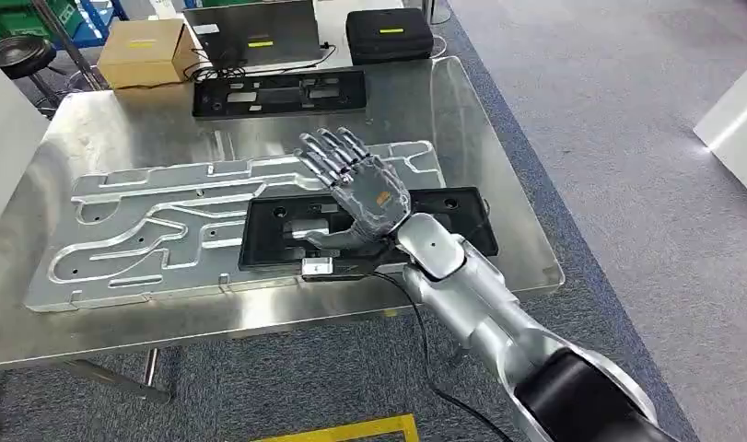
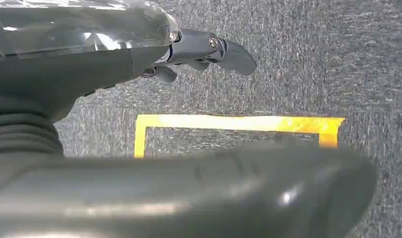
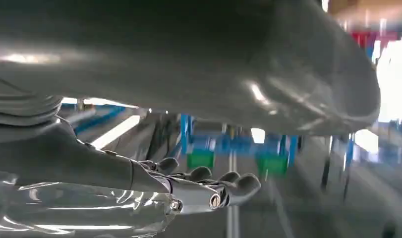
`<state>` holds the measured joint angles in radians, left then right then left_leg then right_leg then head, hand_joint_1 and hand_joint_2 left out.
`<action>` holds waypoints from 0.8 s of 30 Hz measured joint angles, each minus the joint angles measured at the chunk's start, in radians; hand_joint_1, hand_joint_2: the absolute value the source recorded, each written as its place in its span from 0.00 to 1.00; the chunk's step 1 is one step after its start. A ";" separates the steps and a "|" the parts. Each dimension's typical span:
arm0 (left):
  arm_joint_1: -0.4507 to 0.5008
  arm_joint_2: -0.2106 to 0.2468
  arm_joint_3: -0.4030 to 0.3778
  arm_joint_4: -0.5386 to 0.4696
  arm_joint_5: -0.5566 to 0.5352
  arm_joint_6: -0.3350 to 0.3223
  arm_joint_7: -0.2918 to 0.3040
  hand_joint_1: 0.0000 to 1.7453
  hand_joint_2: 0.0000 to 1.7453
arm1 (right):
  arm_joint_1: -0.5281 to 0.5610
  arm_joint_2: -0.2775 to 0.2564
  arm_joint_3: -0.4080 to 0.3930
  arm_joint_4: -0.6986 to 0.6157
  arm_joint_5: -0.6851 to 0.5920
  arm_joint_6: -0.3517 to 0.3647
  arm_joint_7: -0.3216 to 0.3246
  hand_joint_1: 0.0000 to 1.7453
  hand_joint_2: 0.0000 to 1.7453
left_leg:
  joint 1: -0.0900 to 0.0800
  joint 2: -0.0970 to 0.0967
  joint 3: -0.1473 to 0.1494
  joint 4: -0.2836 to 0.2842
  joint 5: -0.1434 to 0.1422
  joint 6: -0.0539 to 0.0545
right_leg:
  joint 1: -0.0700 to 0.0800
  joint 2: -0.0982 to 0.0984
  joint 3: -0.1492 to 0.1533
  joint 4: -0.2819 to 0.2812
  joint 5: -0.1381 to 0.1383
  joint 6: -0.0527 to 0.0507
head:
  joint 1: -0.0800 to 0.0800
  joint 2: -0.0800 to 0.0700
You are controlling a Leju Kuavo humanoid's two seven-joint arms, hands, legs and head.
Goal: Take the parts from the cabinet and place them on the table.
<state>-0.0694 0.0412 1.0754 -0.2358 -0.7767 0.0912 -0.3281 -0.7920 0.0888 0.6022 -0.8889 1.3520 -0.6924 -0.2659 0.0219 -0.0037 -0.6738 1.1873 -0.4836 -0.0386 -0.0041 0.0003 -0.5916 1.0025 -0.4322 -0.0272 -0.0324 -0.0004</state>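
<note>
The right hand [image 1: 365, 189] reaches over the near part of the steel table [image 1: 461, 120], palm down and fingers [image 1: 337, 152] stretched out and spread, gripping nothing. Under its palm and wrist lies a flat black part [image 1: 268, 235], a rectangular frame with cut-outs, resting across the near right portion of a large machined aluminium plate [image 1: 139, 230]. The fingers extend past the frame's far edge and sit over the plate; whether the palm actually touches the frame cannot be told, since the hand hides the frame's middle. A small silver-and-black camera is mounted on the wrist, with a black cable [image 1: 425, 341] trailing down from it. In the right wrist view the same fingers [image 3: 238, 186] are straight and apart, with blurred blue racking behind them.

In the left wrist view the left hand [image 2: 203, 49] hangs over grey carpet [image 2: 337, 64] and yellow floor tape [image 2: 238, 123], fingertips loosely extended with nothing in them; much of the hand is hidden by its own cover.

Farther back on the table lies a second black part [image 1: 277, 92], alike in shape. Beyond it stand a cardboard box [image 1: 148, 51], a grey laptop-like case [image 1: 254, 32] and a black case [image 1: 388, 32]
</note>
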 joint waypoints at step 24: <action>0.034 -0.056 0.143 -0.001 0.043 -0.010 -0.027 0.00 0.00 | 0.858 -0.120 -1.452 -0.640 -0.238 0.062 -0.405 0.00 0.00 | -0.029 -0.003 0.090 -0.160 0.020 0.043 | -0.003 -0.007 0.029 -0.018 -0.006 0.014 | 0.000 0.000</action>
<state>-0.0357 -0.0145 1.2180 -0.2365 -0.7340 0.0816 -0.3552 0.0659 -0.0313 -0.8501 -1.5284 1.1144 -0.6306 -0.6710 -0.0074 -0.0063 -0.5834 1.0272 -0.4638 0.0043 -0.0074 -0.0064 -0.5623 0.9845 -0.4383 -0.0130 -0.0320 -0.0004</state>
